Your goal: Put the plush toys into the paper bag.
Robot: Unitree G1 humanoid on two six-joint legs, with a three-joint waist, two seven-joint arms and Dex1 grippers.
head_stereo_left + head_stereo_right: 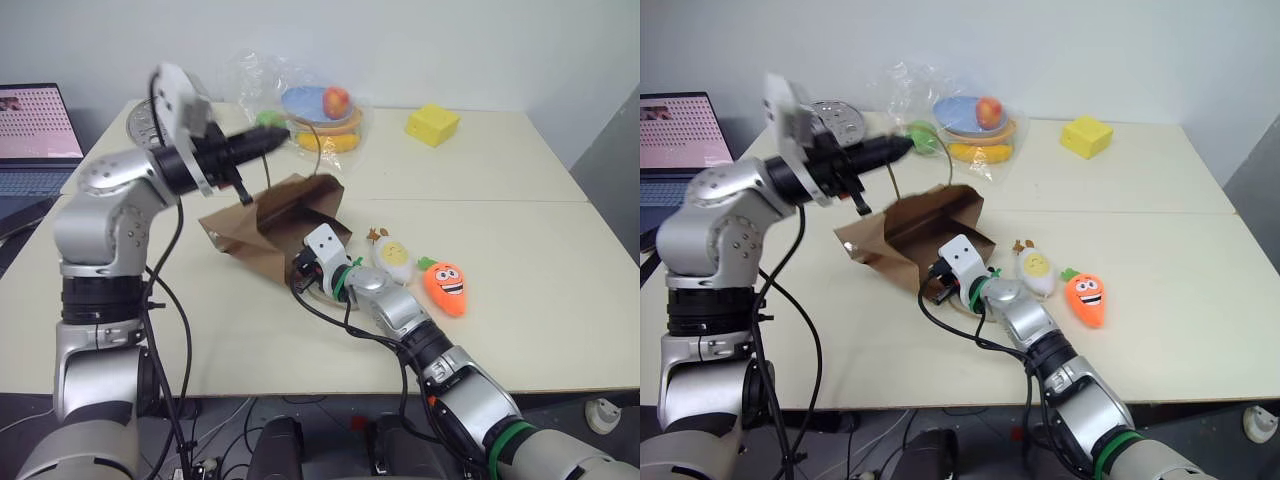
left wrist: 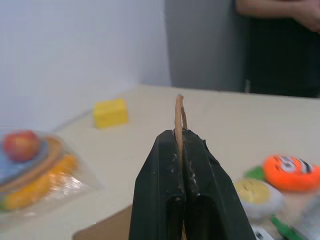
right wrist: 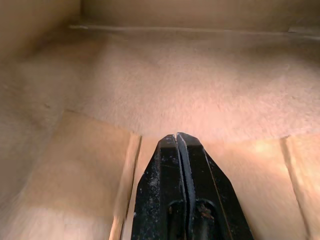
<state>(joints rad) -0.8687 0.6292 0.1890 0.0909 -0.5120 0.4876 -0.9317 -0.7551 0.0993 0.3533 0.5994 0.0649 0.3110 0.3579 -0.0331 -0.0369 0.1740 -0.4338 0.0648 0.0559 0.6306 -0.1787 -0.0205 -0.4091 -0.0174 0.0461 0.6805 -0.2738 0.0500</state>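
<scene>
The brown paper bag point(image 1: 268, 228) lies on its side on the table, mouth toward the toys. My left gripper point(image 1: 272, 140) is raised above it, shut on the bag's thin loop handle point(image 2: 179, 111). My right gripper point(image 3: 178, 139) reaches into the bag's mouth; its fingers are shut with nothing between them, and brown paper point(image 3: 175, 75) surrounds them. Two plush toys lie on the table just right of the bag: a white-and-yellow egg point(image 1: 393, 258) and an orange carrot point(image 1: 446, 286) with a smiling face.
A clear plastic bag of fruit point(image 1: 322, 110) and a yellow block point(image 1: 432, 124) sit at the back of the table point(image 1: 500, 200). A laptop point(image 1: 35, 130) stands at the far left. A person point(image 2: 280, 45) stands beyond the table's right end.
</scene>
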